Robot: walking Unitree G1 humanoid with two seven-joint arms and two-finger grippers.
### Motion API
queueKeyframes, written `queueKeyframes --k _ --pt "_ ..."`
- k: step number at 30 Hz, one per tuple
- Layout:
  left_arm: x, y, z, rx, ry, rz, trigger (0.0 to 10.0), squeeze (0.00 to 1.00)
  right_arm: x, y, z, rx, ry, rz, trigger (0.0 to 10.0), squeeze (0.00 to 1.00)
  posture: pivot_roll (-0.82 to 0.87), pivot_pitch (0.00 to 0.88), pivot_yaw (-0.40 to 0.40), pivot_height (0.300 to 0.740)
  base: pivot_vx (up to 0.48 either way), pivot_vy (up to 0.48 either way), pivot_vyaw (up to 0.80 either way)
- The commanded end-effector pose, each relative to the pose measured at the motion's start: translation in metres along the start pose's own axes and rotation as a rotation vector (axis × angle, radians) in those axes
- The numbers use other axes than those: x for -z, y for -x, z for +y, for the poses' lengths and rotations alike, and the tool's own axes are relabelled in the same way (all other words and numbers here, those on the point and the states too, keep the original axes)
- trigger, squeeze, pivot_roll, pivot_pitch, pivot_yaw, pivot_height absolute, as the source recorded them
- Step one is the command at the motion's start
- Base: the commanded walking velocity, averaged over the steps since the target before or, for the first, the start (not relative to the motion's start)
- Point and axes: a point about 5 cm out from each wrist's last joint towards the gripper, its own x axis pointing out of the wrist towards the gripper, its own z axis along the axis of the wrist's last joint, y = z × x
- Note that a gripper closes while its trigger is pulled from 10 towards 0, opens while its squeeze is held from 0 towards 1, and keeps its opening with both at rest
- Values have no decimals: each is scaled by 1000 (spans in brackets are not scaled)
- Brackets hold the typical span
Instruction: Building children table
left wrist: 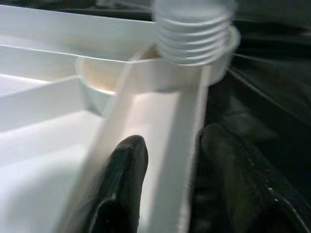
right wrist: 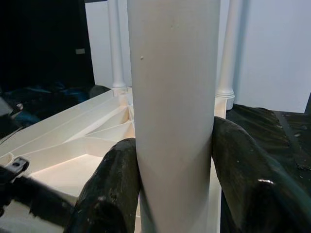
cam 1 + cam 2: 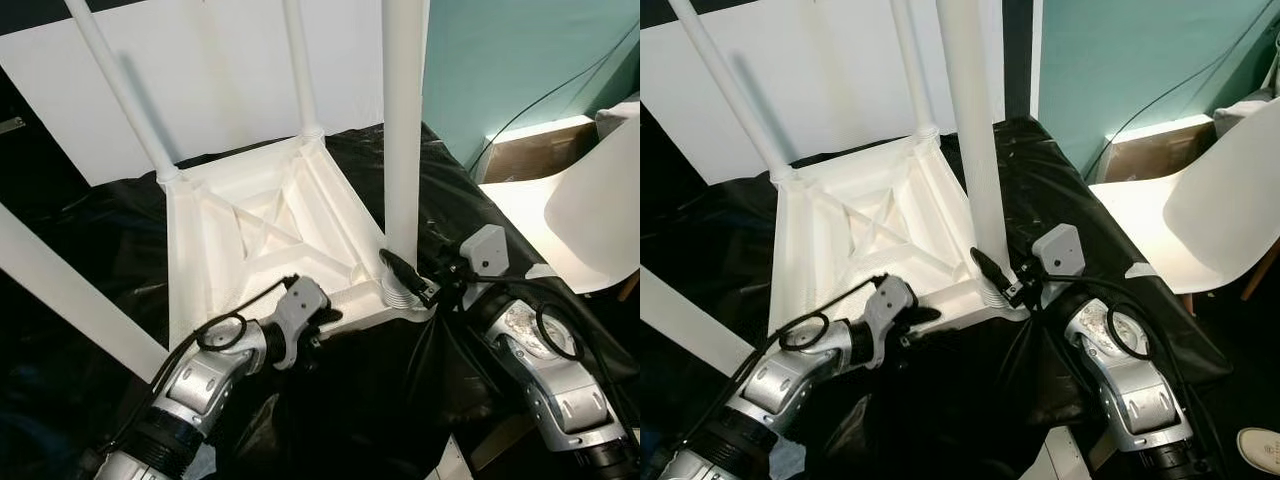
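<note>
Black plastic sheeting covers the work surface in front of me, with a white wall panel behind it and a teal wall off to my right. On the sheeting the white table lies upside down, its ribbed underside facing up. Two legs stand in the far corners, and another white leg slants across my left side.

My right gripper is clamped on the near-right leg; in the right wrist view both black fingers press against opposite sides of the white tube. That leg stands upright over the near-right corner socket, and its threaded end shows several ridges above the socket rim, so it is not fully seated.

My left gripper is at the near edge of the table, just left of that socket. Its fingers straddle the edge rail, one inside the frame and one outside on the black sheeting side, set narrow around it; I cannot tell whether they actually squeeze the rail.

Off to my right a white chair stands beside the work surface, with a black cable running along the teal wall
</note>
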Motion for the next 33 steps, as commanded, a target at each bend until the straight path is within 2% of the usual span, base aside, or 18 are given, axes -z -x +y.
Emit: queueKeyframes --k 1,5,6,7,8,18,24,25,26,29,30,31,32,33 --pt "2 3 1 10 2 21 10000 0 13 6 3 -16 -16 71 10000 0 -64 0 121 740 0 0 0" --pt "4 2 -1 31 -10 48 10000 0 16 13 2 -14 -4 94 10000 0 -71 0 126 740 0 0 0" --pt "7 1 -2 35 -18 64 9294 0 17 15 2 -10 -2 99 10000 0 -71 0 126 740 0 0 0" --pt "7 1 -2 35 -18 64 9294 0 17 15 2 -10 -2 99 10000 0 -71 0 126 740 0 0 0" --pt "9 1 -3 46 -23 75 9961 0 17 17 2 -7 0 105 10000 0 -75 0 127 740 0 0 0" --pt "12 7 -13 121 5 94 10000 0 18 26 -2 10 11 125 10000 0 -78 0 129 740 0 0 0" --pt "26 5 -12 91 -17 188 10000 0 17 25 -1 6 14 124 10000 0 -74 0 126 740 0 0 0" --pt "28 2 -10 68 -16 200 10000 631 17 24 -1 5 14 122 10000 0 -74 0 126 740 0 0 0" --pt "29 -3 -6 21 0 211 10000 863 16 23 -1 4 14 119 10000 0 -73 0 125 740 0 0 0" --pt "29 -5 -4 4 -7 212 10000 843 16 23 -1 4 14 118 10000 0 -73 0 125 740 0 0 0" --pt "27 -8 -2 -25 -23 214 10000 396 16 23 -1 4 15 118 10000 0 -75 0 126 740 0 0 0" --pt "27 -8 -2 -25 -23 214 10000 396 16 23 -1 4 15 118 10000 0 -75 0 126 740 0 0 0" --pt "26 -9 0 -41 -24 216 10000 0 16 23 -1 3 15 119 10000 0 -76 0 127 740 0 0 0" --pt "26 -10 1 -56 -22 218 10000 0 16 24 -1 3 15 120 10000 0 -76 0 127 740 0 0 0"
